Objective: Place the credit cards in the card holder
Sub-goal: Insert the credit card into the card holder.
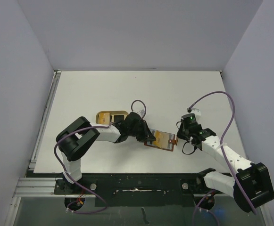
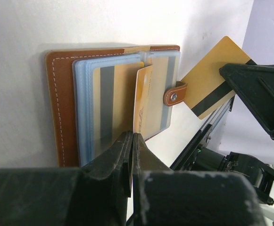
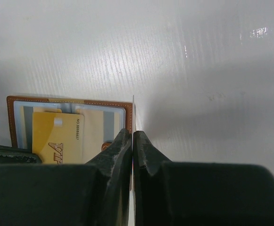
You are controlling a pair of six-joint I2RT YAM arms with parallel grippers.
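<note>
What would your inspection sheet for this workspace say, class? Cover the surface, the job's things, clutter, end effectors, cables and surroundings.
Surface: white table, no spills seen.
Job's things: brown card holder lies open, with gold cards already in its clear sleeves; one upright gold card stands on edge over it; a striped gold card is beside the snap tab.
Clutter: tan tray behind the left arm, with something dark in it.
End effectors: left end effector shut on the upright gold card; right end effector shut on the striped gold card.
Cables: purple cables loop off both arms, away from the cards.
Surroundings: pale walls on three sides; black beam and metal rails at the table's edges.
</note>
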